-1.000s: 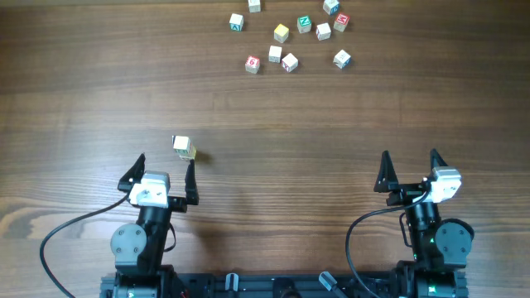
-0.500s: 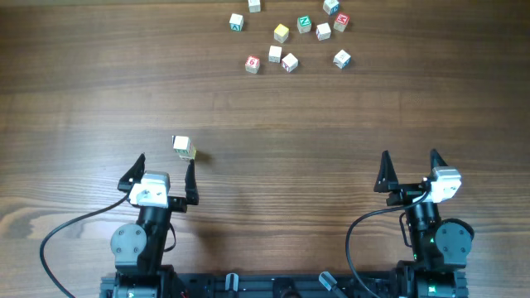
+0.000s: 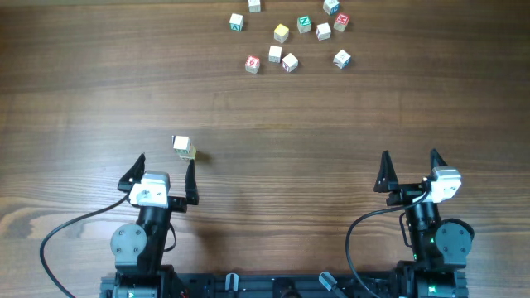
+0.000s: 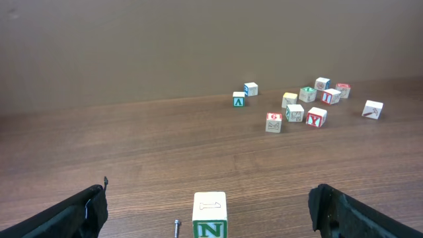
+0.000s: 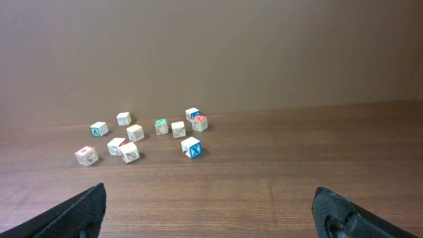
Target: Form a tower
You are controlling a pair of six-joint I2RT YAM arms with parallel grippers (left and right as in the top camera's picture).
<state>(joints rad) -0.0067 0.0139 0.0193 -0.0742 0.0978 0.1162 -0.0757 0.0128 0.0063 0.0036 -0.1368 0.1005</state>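
Tower: we see the tower (image 3: 183,147), a short stack of small pale wooden letter cubes. It stands upright on the left half of the table, well apart from all other cubes.
Tower's faces: in the left wrist view the top cube shows a cream face with a faint outline drawing, and the cube under it shows a green N. The frame edge cuts the stack off there, so we cannot tell how many cubes it has.
Left gripper: the black two-finger left gripper (image 3: 166,161) sits just behind the tower. Its fingers (image 4: 73,215) are spread wide and grasp nothing. The tower stands in front of the gap between them and touches neither.
Right gripper: the black two-finger right gripper (image 3: 409,156) rests on the right side of the table, well apart from the tower. We see its fingers released wide with only bare wood between them.
Loose cubes: about eleven small loose wooden letter cubes (image 3: 281,32) lie scattered near the far edge, each on its own, none stacked. They carry red, green, blue and yellow marks.
Table: a dark brown wood-grain table (image 3: 331,124) bears everything.
Cables: black cables (image 3: 62,232) loop out from each arm's base at the near edge.
Wall: a plain brown wall (image 4: 132,39) rises behind the table in both wrist views.
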